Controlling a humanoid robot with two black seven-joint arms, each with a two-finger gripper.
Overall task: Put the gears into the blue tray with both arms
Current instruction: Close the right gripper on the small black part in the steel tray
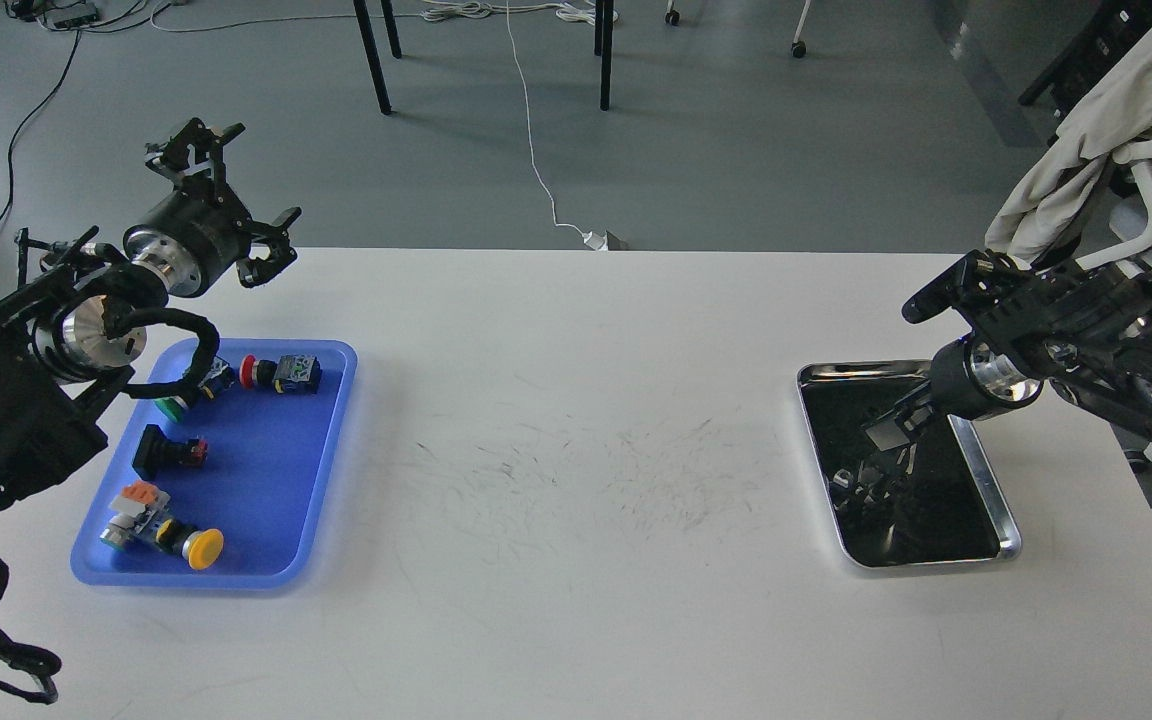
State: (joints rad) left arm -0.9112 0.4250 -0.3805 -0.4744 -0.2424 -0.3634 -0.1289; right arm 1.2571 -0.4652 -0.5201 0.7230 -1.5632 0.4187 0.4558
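head view | left gripper [236, 200] raised past the table's far edge behind the blue tray [321, 480], fingers spread wide and empty, likely parked clear | right gripper [886, 430] dips into the silver tray [996, 505], presumably to reach gears; finger spread and any hold: cannot tell | gears not discernible on the dark tray bottom | blue tray holds only push-button switches [281, 372]

We appear to be in a lab or test room. Our white table [576, 420] is bare and scuffed with dark scratches near its middle. Beyond the table's far edge lies plain grey floor [736, 150], with loose cables [536, 150] trailing across it toward the table, black furniture legs [373, 55], and an office chair [1136, 150] draped in pale cloth at the table's far right corner.
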